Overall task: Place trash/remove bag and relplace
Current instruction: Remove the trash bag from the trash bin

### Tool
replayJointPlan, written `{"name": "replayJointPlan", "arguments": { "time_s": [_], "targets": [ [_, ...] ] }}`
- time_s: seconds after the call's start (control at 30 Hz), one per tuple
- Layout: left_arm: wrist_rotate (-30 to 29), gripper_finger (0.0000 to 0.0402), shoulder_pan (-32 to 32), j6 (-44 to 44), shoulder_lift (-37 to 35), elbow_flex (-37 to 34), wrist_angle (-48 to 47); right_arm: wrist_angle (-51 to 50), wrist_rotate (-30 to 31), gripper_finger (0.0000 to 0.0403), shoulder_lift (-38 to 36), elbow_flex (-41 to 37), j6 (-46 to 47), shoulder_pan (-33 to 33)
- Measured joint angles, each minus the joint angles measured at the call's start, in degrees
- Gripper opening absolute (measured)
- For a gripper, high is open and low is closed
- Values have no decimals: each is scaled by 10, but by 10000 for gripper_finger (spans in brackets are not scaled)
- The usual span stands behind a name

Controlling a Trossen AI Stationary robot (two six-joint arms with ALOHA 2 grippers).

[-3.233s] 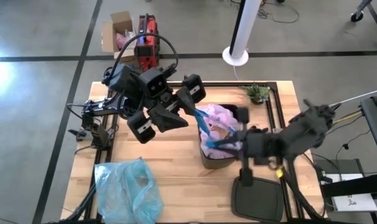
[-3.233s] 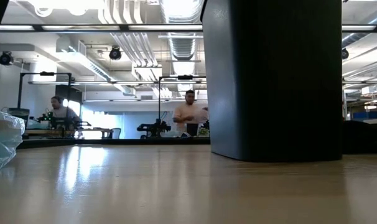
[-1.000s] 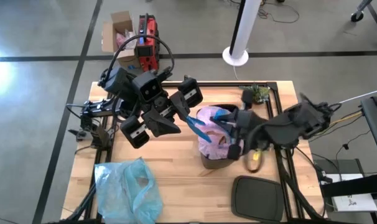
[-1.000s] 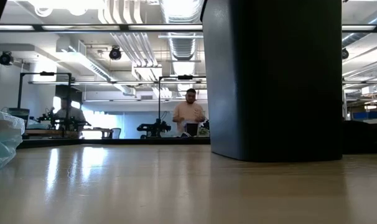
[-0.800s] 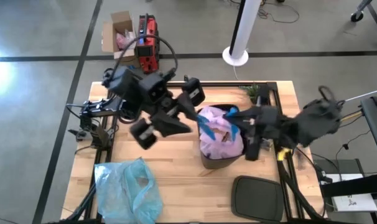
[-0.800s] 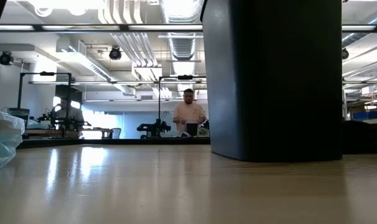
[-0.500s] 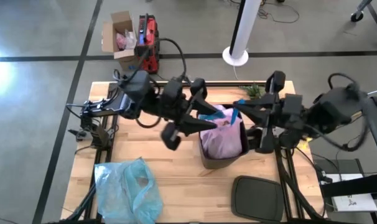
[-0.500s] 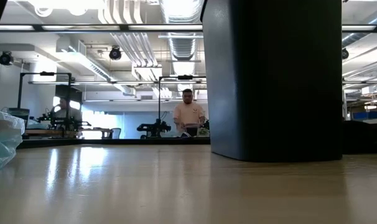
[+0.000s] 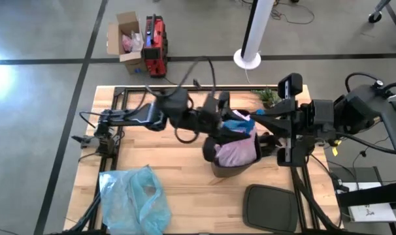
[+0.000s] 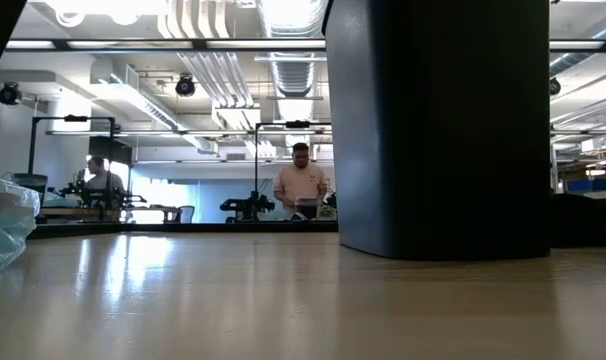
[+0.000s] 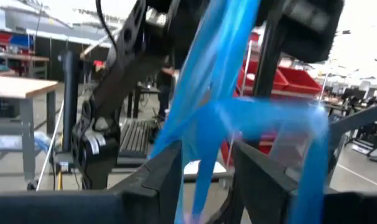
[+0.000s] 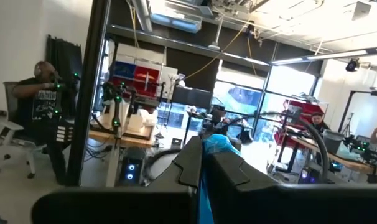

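The black bin (image 9: 228, 168) stands on the table's right half; in the low view it (image 10: 438, 130) stands in the frame's right half. The pale lavender-pink bag (image 9: 236, 150) sits in it, bulging above the rim. Its blue drawstring loops (image 9: 240, 120) are gathered above the bag, between both grippers. My left gripper (image 9: 219, 123) reaches in from the table's left and my right gripper (image 9: 255, 116) from the right, the left part open around a blue loop, the right shut on one. No trash shows. My left gripper (image 11: 207, 174) has a blue drawstring loop (image 11: 204, 134) running between its two fingers, which come level from the table's left. The loop stretches on past the fingers toward the right arm. The bag hangs below with its lower part in the bin. My right gripper (image 12: 203, 168) pinches a blue drawstring loop (image 12: 213, 146) between its two fingers, which lie close together. They come about level from the table's right, above the bin. The bag below them is outside this arm's wrist view.
A light-blue plastic bag (image 9: 136, 199) lies at the table's near left corner and shows at the low view's edge (image 10: 3, 225). The dark bin lid (image 9: 270, 207) lies near-right. A small plant (image 9: 270, 96) stands at the far edge. People (image 10: 301, 185) stand in the room behind.
My left gripper has swung from left of the bin toward the table's right, up to the bag's top. My right gripper has pulled back toward the table's right and far side and turned level. The blue loops have been drawn together above the bag, whose top has narrowed.
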Motion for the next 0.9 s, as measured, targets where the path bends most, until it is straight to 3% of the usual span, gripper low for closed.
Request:
{"name": "replayJointPlan", "arguments": {
  "time_s": [0.23,0.57,0.9],
  "targets": [
    [0,119,3,2,27,0,-13,0,0,0,0,0,-1,0],
    [-10,121,14,10,29,0,-114,0,1,0,-17,0,-15,15],
    [-2,140,11,38,-13,1,1,-47,0,0,-24,0,-1,15]
  ]
}}
